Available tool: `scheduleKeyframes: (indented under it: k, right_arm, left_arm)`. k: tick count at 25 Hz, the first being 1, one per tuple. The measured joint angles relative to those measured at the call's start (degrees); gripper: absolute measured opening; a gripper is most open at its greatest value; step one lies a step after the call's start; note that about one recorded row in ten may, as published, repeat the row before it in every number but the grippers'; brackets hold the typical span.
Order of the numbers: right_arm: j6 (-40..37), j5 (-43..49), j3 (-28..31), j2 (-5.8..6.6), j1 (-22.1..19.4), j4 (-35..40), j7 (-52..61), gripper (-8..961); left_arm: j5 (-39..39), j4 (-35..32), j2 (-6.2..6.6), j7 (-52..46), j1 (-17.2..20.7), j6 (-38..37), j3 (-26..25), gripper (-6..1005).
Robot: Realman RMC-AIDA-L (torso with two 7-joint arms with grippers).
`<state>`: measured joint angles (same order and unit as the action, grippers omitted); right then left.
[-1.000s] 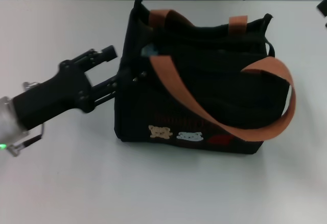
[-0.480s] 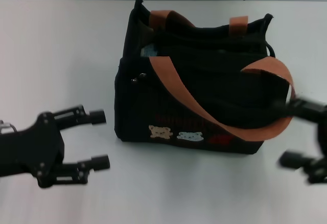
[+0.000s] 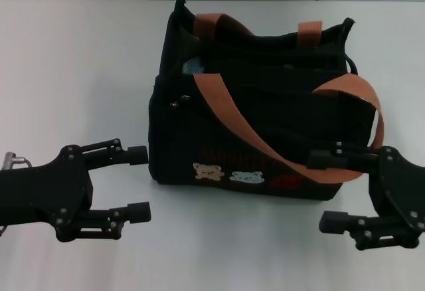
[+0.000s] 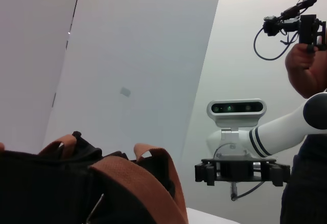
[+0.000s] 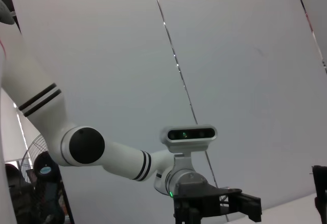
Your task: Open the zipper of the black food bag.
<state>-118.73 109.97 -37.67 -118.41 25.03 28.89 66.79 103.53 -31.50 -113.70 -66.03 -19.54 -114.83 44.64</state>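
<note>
The black food bag (image 3: pixel 265 115) stands upright mid-table, its bear and cat patches facing me and its orange-brown handles (image 3: pixel 229 115) draped across the top. A small silver pull tab of the zipper (image 3: pixel 176 102) hangs at the bag's left end; the zipper line itself is hard to make out. My left gripper (image 3: pixel 139 183) is open, low at the front left, a short gap from the bag's left corner. My right gripper (image 3: pixel 322 191) is open at the front right, its upper finger overlapping the bag's front lower corner. The left wrist view shows the bag (image 4: pixel 46 183) and the right gripper (image 4: pixel 240 172) beyond.
The white table (image 3: pixel 80 65) runs back to a pale wall. Something light blue (image 3: pixel 192 67) shows inside the bag's left end. A person's arm (image 4: pixel 305 68) holding a device shows behind the right arm. The left gripper (image 5: pixel 217 208) shows far off in the right wrist view.
My left gripper drew back from the bag's left end to the front left and stands open. My right gripper came in from the upper right edge toward the bag's front corner.
</note>
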Motion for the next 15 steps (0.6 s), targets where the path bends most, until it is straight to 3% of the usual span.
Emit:
scheduleKeyframes:
  k: [15]
  right_arm:
    - [0.9,0.1,-0.5,-0.58,0.8,0.1,-0.2,835]
  left_arm:
    - [0.0,0.0,-0.74,-0.7,-0.1,-0.1,-0.3,834]
